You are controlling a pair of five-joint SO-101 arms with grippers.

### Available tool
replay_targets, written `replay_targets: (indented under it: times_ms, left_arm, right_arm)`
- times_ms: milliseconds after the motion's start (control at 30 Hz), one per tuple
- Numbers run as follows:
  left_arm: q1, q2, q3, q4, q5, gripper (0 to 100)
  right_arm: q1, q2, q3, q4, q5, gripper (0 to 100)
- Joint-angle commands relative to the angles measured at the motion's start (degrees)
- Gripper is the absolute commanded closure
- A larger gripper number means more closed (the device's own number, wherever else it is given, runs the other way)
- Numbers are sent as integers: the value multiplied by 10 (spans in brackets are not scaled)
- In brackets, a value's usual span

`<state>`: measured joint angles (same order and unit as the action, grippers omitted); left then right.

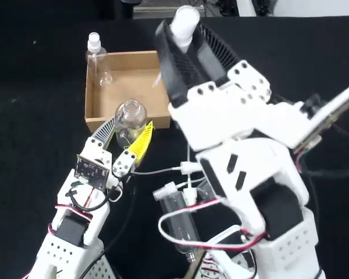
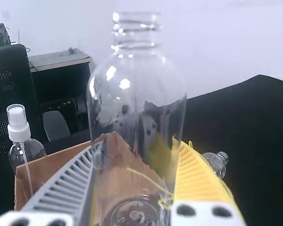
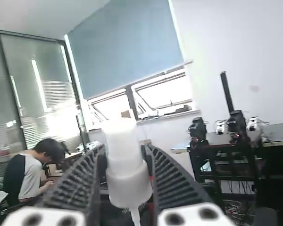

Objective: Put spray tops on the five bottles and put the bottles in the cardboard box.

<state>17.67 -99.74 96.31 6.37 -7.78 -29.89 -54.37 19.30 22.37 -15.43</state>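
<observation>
Nearest to you, a lying bottle [image 1: 179,221] is on its side on the black table [image 1: 35,133], with the arm's cables [image 1: 221,242] looped across it. There's a white bit at its far end, and I can't tell if that's screwed on or just lying against it. Just past it are two loose spray tops [image 1: 189,167], thin tubes trailing left.

Further out and to the left, your left gripper [image 1: 130,125] is pinching the open bottle [image 2: 137,94] from both sides, grey finger on its left and yellow one on its right. The bottle is upright with bare threads, right at the near wall of the cardboard box [image 1: 90,87]. I can't tell if its base is inside or just outside.

Inside the box, at the far left corner, stands one capped bottle [image 1: 96,58].

Your right gripper [image 1: 185,32] is held high over the box's far right side, squeezing a single spray top [image 3: 126,169] between its black fingers, well apart from the open bottle.

Count so far:
- **Bottles:** three, one lying, one held and one capped in the box.
- **Bottle neck:** an open bottle neck [image 2: 216,162] is on the table right of the held bottle. It might be a fourth bottle, can't say.
- **Spray tops:** two loose, one held and one on the capped bottle.

The right arm [image 1: 262,157] covers the table to the right of the box.
</observation>
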Motion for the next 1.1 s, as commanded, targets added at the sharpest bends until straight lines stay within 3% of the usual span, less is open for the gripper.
replay_targets:
  times_ms: [0, 367, 1067]
  left_arm:
    - [6, -8, 13, -35, 9, 970]
    - [5, -7, 13, -33, 9, 970]
    - [5, -7, 13, -33, 9, 970]
  right_arm:
    - [-26, -6, -4, -17, -6, 987]
    - [-64, 3, 62, -97, -5, 987]
    - [-69, -45, 166, -71, -2, 982]
